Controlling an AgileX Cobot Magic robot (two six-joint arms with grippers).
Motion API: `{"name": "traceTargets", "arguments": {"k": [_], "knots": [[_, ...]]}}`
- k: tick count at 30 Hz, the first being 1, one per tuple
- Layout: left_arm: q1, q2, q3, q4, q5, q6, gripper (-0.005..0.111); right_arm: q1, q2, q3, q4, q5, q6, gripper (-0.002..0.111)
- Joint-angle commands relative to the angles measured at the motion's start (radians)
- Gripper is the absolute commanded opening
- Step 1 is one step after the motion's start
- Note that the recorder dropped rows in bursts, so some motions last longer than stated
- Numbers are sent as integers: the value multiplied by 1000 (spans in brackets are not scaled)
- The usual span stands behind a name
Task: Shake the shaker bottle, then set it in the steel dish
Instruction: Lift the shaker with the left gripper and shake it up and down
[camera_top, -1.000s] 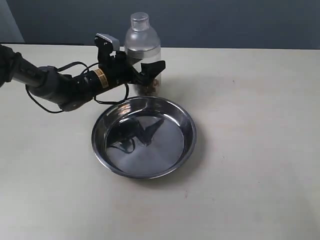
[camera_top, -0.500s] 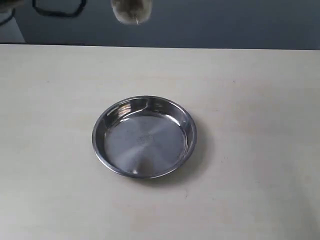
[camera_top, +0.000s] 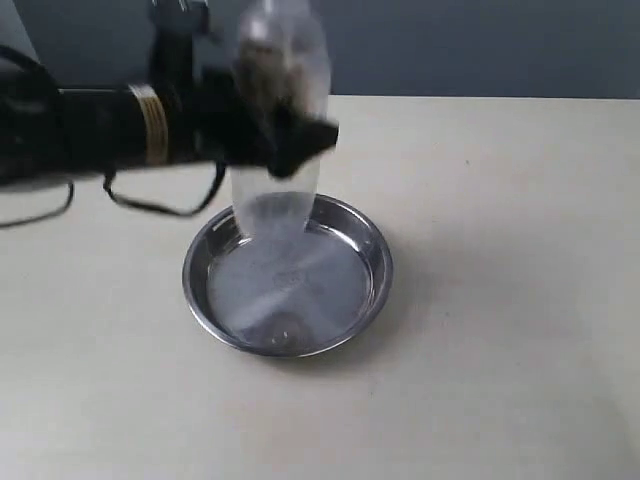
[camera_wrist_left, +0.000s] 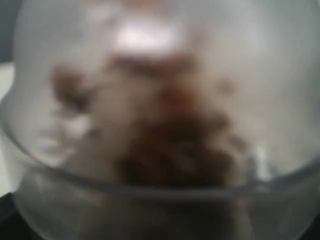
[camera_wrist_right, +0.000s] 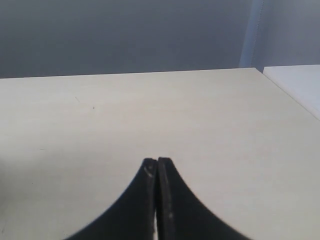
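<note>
The clear shaker bottle (camera_top: 277, 130) is a motion-blurred streak in the air above the back left of the steel dish (camera_top: 375, 270), with brown granules thrown toward its top. My left gripper (camera_top: 285, 140) is shut on its middle, the black arm reaching in from the left. The left wrist view is filled by the bottle (camera_wrist_left: 160, 75) and its blurred granules; the black fingers show at its bottom corners. My right gripper (camera_wrist_right: 157, 161) is shut on nothing over bare table and does not show in the exterior view.
The beige table (camera_top: 500, 200) runs all round the dish. A dark wall stands behind it. A black cable (camera_top: 150, 205) hangs below the left arm. The table's far edge and a pale corner (camera_wrist_right: 295, 80) show in the right wrist view.
One second ago the bottle stood held on the table behind the dish. Half a second ago it was up at the frame's top. Now it has swung back down over the dish.
</note>
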Motion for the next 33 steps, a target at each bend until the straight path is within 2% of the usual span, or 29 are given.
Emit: {"name": "traceTargets", "arguments": {"k": [1, 3, 5, 7, 9, 10, 12, 14, 16, 18, 21, 23, 24, 28, 29, 31, 33], "knots": [[32, -146, -57, 3, -105, -14, 0, -6, -5, 1, -1, -8, -3, -1], [-4, -174, -30, 1, 77, -7, 0, -6, -5, 1, -1, -8, -3, -1], [-39, -95, 62, -32, 174, 45, 0, -6, -5, 1, -1, -8, -3, -1], [-41, -20, 96, -114, 127, 44, 0, -6, -5, 1, -1, -8, -3, -1], [-27, -90, 61, -60, 7, 14, 0, -6, -5, 1, -1, -8, -3, -1], [-25, -160, 28, -54, 2, 14, 0, -6, -5, 1, -1, -8, -3, -1], [-33, -251, -50, -63, 126, 32, 0, -6, -5, 1, -1, -8, -3, -1], [-64, -231, 5, -61, 218, 32, 0, -6, -5, 1, -1, -8, -3, -1], [-78, -123, 101, -67, 231, 37, 0, -6, -5, 1, -1, -8, -3, -1], [-78, -100, 117, -33, 193, -8, 0, -6, -5, 1, -1, -8, -3, -1], [-63, -282, 3, -5, 180, 5, 0, -6, -5, 1, -1, -8, -3, -1], [-61, -350, -81, -19, 279, 45, 0, -6, -5, 1, -1, -8, -3, -1], [-61, -352, -66, -35, 332, 43, 0, -6, -5, 1, -1, -8, -3, -1], [-61, -165, 138, -103, 226, 38, 0, -6, -5, 1, -1, -8, -3, -1], [-61, -147, 148, -98, 213, 16, 0, -6, -5, 1, -1, -8, -3, -1], [-61, -234, 122, -54, 175, -22, 0, -6, -5, 1, -1, -8, -3, -1], [-61, -332, 41, -64, 177, 39, 0, -6, -5, 1, -1, -8, -3, -1]]}}
